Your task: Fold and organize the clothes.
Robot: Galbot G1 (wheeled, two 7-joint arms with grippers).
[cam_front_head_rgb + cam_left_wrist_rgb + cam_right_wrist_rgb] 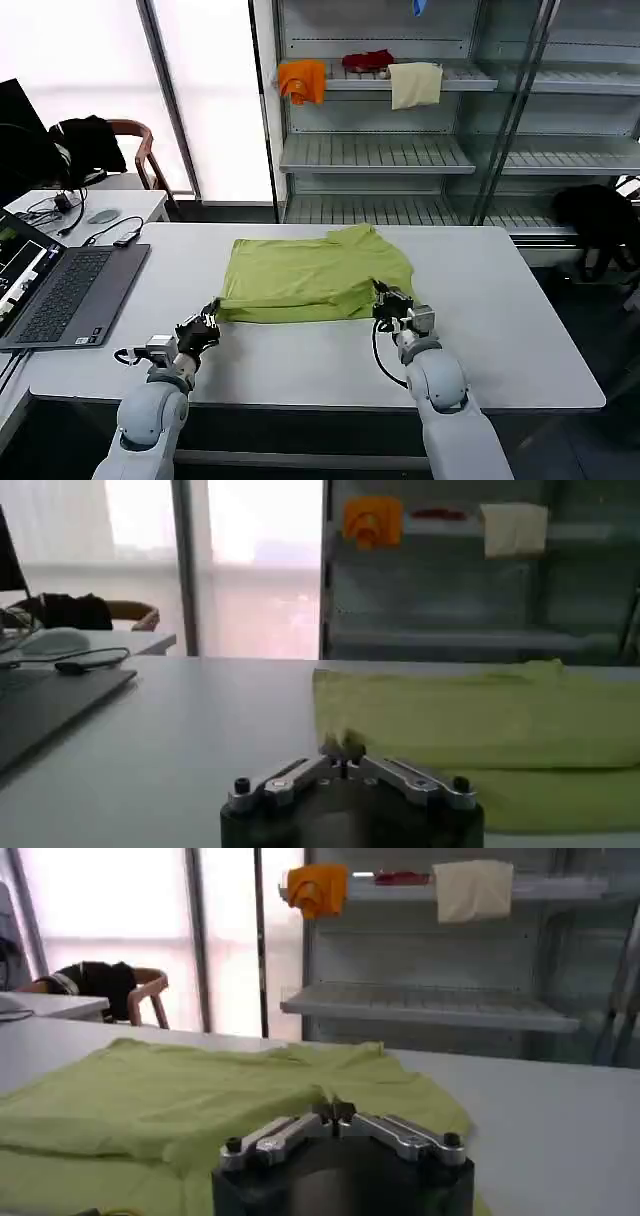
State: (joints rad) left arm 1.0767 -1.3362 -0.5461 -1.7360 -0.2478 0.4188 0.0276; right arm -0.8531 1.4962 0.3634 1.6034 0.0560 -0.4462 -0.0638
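Note:
The clothes are one lime-green T-shirt lying partly folded in the middle of the white table. My left gripper is at the shirt's near left corner, shut on the cloth there. In the left wrist view its closed tips meet the edge of the T-shirt. My right gripper sits at the near right corner, also shut on the shirt. In the right wrist view that gripper pinches the T-shirt, which spreads away from it.
An open laptop lies at the table's left end. Behind the table, a shelf rack carries orange, red and cream cloths. A black garment hangs at the right. A chair stands at the back left.

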